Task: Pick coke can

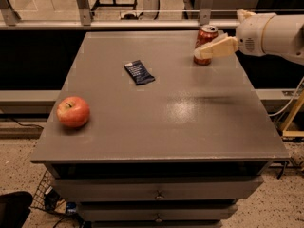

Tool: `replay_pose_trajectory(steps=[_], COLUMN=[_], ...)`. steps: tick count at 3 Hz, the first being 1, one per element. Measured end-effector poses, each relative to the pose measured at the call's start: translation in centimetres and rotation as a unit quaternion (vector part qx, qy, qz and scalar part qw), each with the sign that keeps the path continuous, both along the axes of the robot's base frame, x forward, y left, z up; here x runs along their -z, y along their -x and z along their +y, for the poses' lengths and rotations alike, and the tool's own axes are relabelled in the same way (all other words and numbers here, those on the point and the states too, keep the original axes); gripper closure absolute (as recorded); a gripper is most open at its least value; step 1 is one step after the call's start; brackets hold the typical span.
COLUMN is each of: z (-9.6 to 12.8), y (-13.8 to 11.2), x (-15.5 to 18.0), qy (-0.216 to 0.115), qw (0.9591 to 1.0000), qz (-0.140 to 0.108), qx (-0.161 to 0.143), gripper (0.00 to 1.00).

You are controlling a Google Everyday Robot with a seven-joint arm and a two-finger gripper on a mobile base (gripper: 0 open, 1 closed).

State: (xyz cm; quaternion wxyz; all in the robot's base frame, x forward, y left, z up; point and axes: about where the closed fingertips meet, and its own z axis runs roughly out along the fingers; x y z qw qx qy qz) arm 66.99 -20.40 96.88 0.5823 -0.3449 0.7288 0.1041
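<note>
The coke can point(206, 36), red with a silver top, stands upright near the far right corner of the grey table point(161, 127). My gripper point(209, 51), cream-coloured on a white arm point(266, 32), reaches in from the right at can height. It overlaps the can's lower front, so part of the can is hidden behind it. I cannot tell whether it touches the can.
A red apple point(73, 111) sits near the table's front left edge. A dark blue snack packet point(139, 72) lies flat left of the can. A metal rail point(118, 24) runs behind the table. Drawers point(156, 191) are below the top.
</note>
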Motion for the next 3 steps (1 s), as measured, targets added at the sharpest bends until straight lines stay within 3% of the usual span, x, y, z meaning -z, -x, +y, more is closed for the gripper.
replay_pose_trajectory(steps=[1,2,3], z=[0.4,0.5,-0.5], y=[-3.2,-5.6,-7.1], x=[0.9,1.7,2.2], qy=[-0.04,-0.059,-0.063], qw=[0.9989,0.9971,0.9964], qz=[-0.011,-0.026,-0.04], qx=[-0.022,-0.04,-0.04], gripper=[0.0,0.0,0.0])
